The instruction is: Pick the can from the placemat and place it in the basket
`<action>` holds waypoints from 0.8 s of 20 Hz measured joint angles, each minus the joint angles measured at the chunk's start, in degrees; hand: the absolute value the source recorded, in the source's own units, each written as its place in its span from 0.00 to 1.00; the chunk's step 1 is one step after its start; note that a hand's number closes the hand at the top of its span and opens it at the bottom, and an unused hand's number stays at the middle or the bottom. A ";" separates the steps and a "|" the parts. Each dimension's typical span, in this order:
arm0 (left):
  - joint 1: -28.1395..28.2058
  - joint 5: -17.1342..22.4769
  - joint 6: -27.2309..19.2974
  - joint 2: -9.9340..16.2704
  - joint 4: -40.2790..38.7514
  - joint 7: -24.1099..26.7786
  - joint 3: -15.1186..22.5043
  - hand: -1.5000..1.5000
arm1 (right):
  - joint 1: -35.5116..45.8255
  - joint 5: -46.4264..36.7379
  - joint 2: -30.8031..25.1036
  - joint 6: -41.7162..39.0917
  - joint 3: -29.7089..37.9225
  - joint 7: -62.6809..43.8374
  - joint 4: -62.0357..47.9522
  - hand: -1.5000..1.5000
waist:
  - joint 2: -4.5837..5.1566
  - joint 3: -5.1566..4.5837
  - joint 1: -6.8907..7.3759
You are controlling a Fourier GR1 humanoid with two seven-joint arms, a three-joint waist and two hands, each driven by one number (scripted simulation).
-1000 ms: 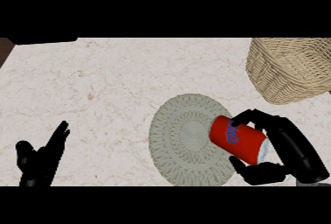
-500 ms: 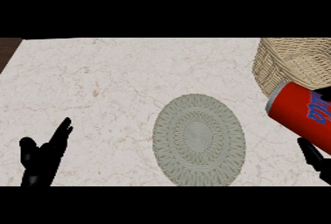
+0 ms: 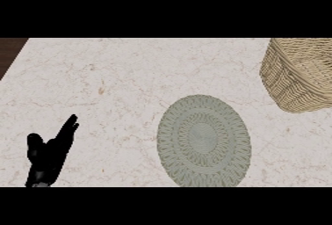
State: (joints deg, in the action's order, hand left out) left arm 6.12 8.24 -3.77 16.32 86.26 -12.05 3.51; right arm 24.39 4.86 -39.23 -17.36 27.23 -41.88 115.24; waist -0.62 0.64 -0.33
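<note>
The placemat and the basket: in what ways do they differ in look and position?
The placemat is grey-green, round and lies flat on the counter; the basket is tan and stands with raised walls. The placemat shows nearly whole near the middle; the basket is cut off by the right edge. Both have a woven texture.

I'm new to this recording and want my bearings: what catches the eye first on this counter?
The round grey-green woven placemat lies bare at the middle right of the pale marble counter. A wicker basket is cut off by the upper right edge. The left hand rests open at the lower left; no can or right hand shows.
</note>
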 measured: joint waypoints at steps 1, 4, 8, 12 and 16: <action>-0.03 -0.47 -0.34 -0.31 0.16 0.17 0.27 0.50 | 1.11 0.48 -1.39 -0.55 0.73 -0.26 -2.17 1.00 | 0.04 0.00 0.21; -0.38 -1.22 -0.63 -0.63 0.61 -0.15 0.70 0.50 | 4.07 -0.10 -4.48 -1.98 1.26 2.25 -9.59 1.00 | 0.29 -0.02 0.96; -0.94 -1.30 -0.17 -0.81 0.34 -0.22 0.66 0.50 | 6.57 -2.76 -7.41 -3.37 0.55 7.24 -18.33 1.00 | 0.51 -0.03 1.58; -1.48 -1.40 -0.33 -1.04 0.99 -2.23 0.72 0.50 | 9.66 -5.96 -8.02 -2.72 -1.83 12.01 -26.02 1.00 | 0.58 -0.05 1.94; -1.82 -1.87 0.06 -1.44 -0.13 -1.13 0.75 0.50 | 11.58 -7.95 -7.03 -1.41 -2.90 17.17 -33.72 1.00 | 0.59 0.02 2.00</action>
State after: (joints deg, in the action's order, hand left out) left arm 4.30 6.37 -3.71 14.89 86.13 -13.18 4.26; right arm 35.97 -3.09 -46.26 -18.77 24.33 -24.71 81.52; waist -0.03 0.66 1.67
